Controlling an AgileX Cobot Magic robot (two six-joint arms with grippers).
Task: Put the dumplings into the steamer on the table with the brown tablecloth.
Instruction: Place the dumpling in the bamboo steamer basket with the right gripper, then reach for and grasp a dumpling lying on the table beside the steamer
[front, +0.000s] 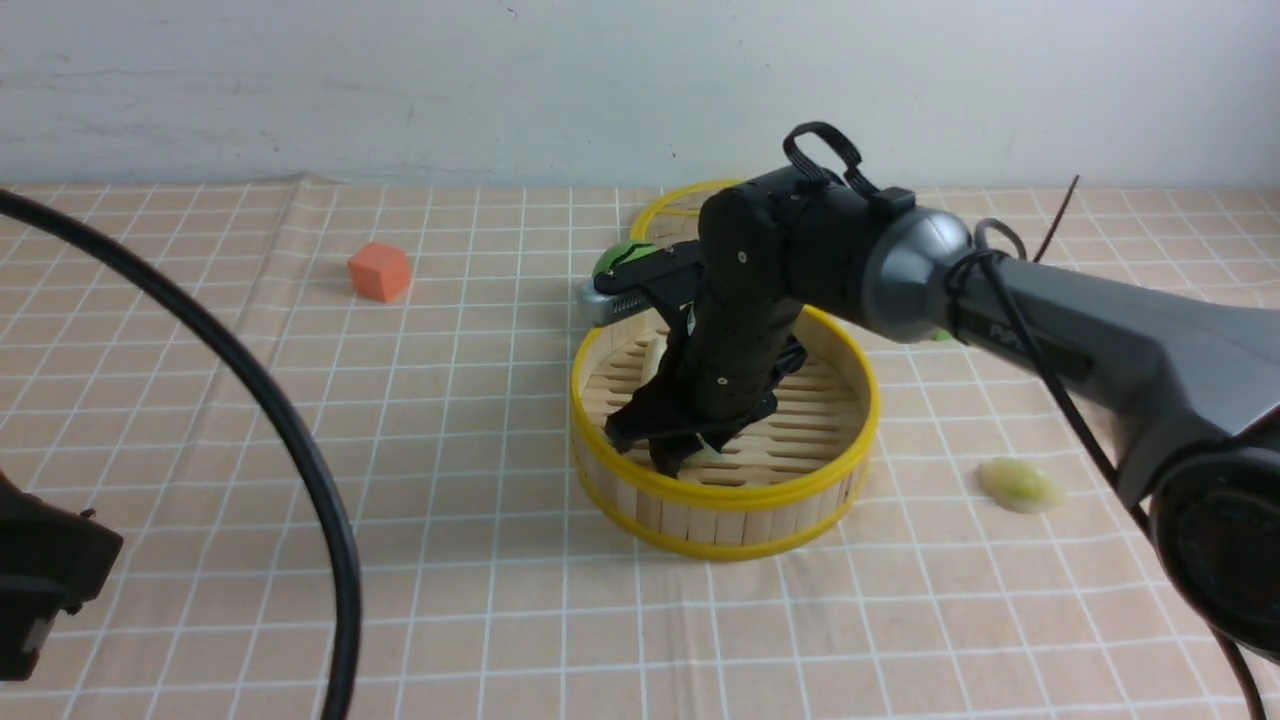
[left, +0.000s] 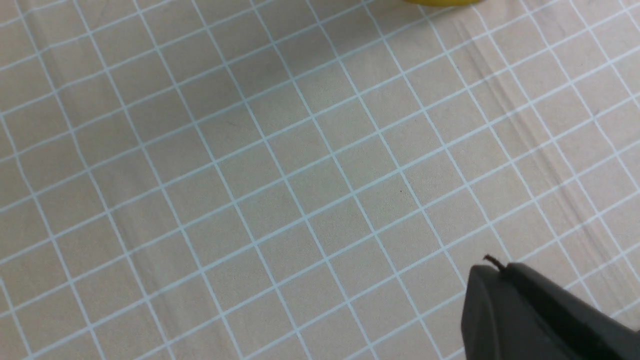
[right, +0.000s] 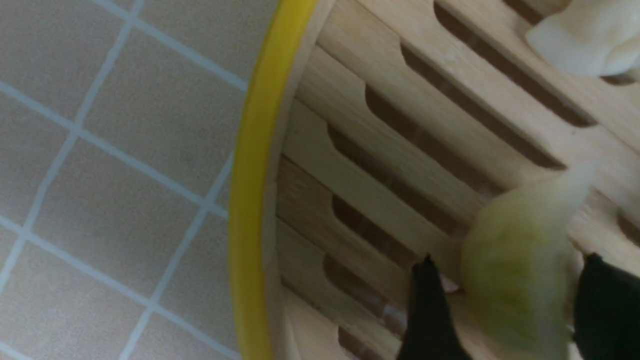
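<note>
The right gripper (front: 665, 452) reaches down inside the steamer (front: 720, 493), its two black jaws parted with a pale green dumpling (right: 515, 280) between them. The dumpling looks blurred and thin gaps show on either side of it, so it appears loose rather than pinched, low over the slatted floor. A whitish dumpling (right: 585, 40) already lies on the slats nearby. The steamer sits mid-table on the brown tablecloth (front: 450, 580). Outside it, to the robot's right, a pale dumpling (front: 1020, 485) lies on the cloth, near the basket but apart from it. A flat yellow-rimmed lid (front: 672, 205) lies behind the steamer, and an orange cube (front: 379, 271) sits well off to the left. The left gripper (left: 525, 310) hangs closed over the cloth, idle. This looks like the drop-off of one dumpling. The next move likely calls for lifting clear of the rim, then reaching for the one on the cloth.
</note>
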